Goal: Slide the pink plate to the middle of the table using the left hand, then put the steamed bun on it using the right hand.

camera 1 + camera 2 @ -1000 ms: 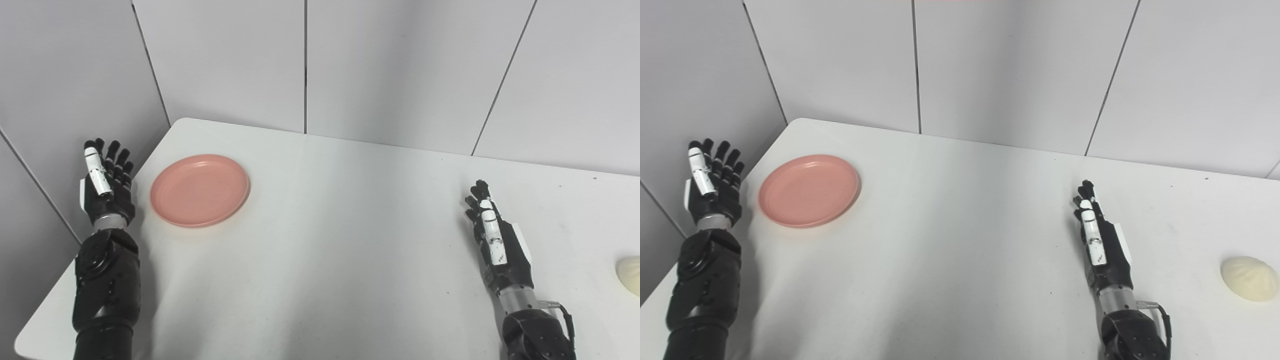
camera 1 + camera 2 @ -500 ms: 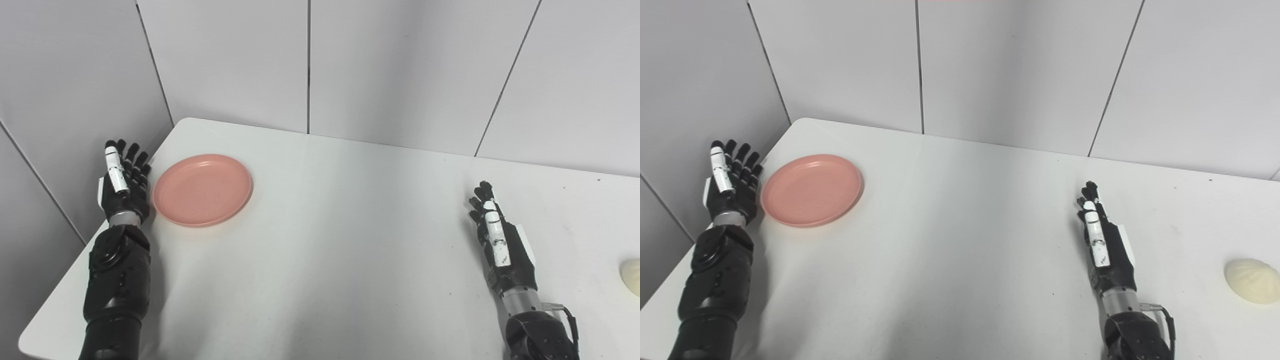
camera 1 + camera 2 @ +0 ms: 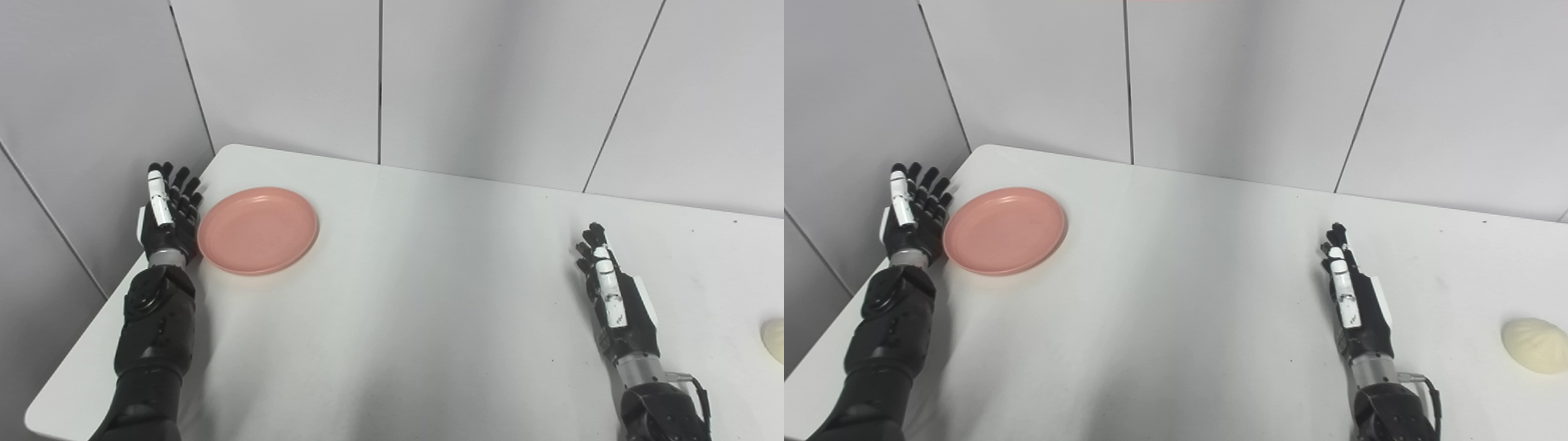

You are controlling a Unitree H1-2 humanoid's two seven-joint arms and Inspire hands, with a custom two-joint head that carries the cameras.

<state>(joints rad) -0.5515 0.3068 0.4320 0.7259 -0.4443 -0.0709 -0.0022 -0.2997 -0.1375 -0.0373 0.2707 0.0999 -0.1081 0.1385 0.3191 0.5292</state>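
Left robot hand upright with fingers spread, right robot hand edge-on, fingers extended, empty

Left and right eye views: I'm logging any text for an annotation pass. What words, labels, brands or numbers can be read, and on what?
None can be read.
pink plate: plain, no print.
steamed bun: no label.
table: bare white, only tiny dark specks.
left robot hand and right robot hand: small dark marks on the white finger covers, too small to read.
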